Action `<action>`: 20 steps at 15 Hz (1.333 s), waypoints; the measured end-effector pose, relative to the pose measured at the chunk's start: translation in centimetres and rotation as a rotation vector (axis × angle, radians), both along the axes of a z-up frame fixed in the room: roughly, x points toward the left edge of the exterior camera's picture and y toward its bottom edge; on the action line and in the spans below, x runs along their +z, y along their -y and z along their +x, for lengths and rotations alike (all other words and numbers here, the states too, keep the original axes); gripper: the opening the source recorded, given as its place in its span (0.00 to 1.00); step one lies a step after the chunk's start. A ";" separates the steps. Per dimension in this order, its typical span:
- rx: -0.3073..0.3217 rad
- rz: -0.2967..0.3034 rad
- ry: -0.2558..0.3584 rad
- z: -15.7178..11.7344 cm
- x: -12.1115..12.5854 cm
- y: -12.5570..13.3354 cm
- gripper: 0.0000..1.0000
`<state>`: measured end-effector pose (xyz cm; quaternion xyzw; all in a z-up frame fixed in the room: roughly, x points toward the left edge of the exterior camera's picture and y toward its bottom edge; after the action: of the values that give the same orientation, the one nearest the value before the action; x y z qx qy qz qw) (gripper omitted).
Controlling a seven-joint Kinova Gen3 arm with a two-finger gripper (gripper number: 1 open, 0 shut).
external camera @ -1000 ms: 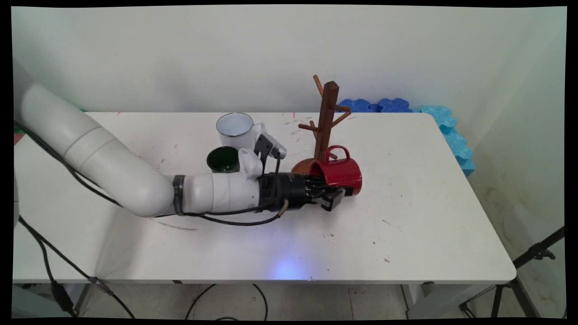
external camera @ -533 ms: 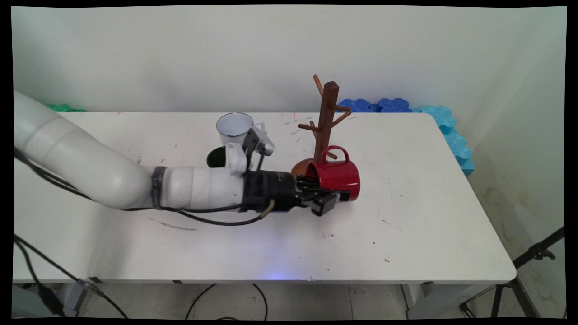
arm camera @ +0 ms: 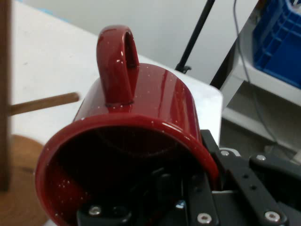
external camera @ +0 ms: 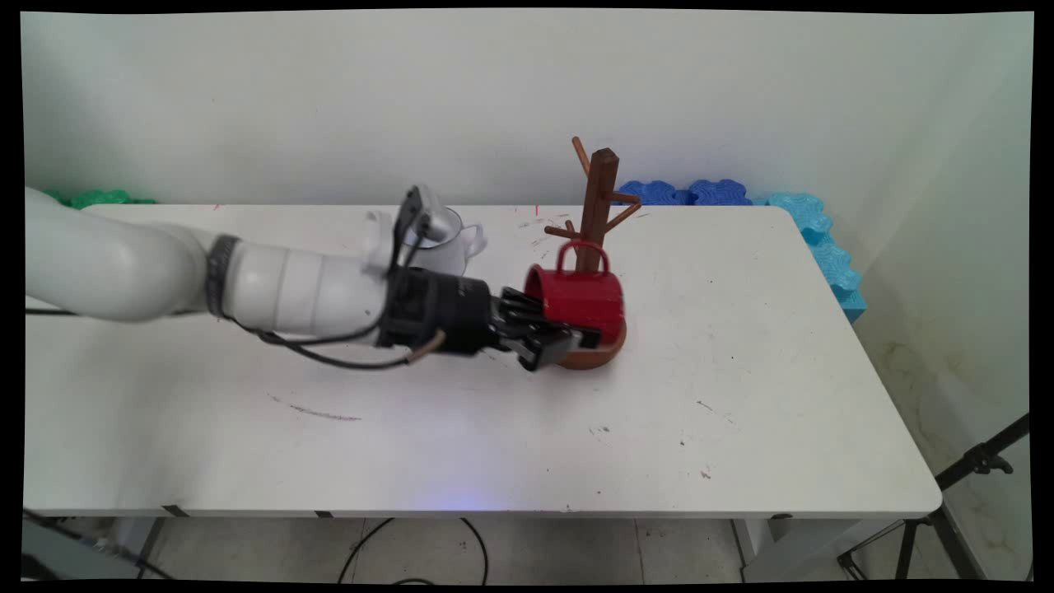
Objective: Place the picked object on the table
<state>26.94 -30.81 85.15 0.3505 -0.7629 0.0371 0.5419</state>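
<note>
Beside the mug tree | jaws grip red mug's rim | sideways, handle up

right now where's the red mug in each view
Main view: the red mug sits mid-table, held on its side by the hand, handle up, in front of the wooden mug tree.
Hand view: the red mug fills the centre, its open mouth toward the camera, one finger inside, one outside its wall.
Shared landmark: the mug tree, at the hand view's left edge.
</note>
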 end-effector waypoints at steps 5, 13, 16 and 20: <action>0.006 0.005 0.056 3.4 2.7 1.3 0.00; -0.073 -0.009 0.159 6.2 7.1 2.2 0.00; -0.106 -0.011 0.225 7.1 8.7 2.8 0.00; -0.158 -0.008 0.346 8.5 11.5 3.4 0.00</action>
<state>35.48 -34.19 96.63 0.2756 -0.8698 0.0572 0.4053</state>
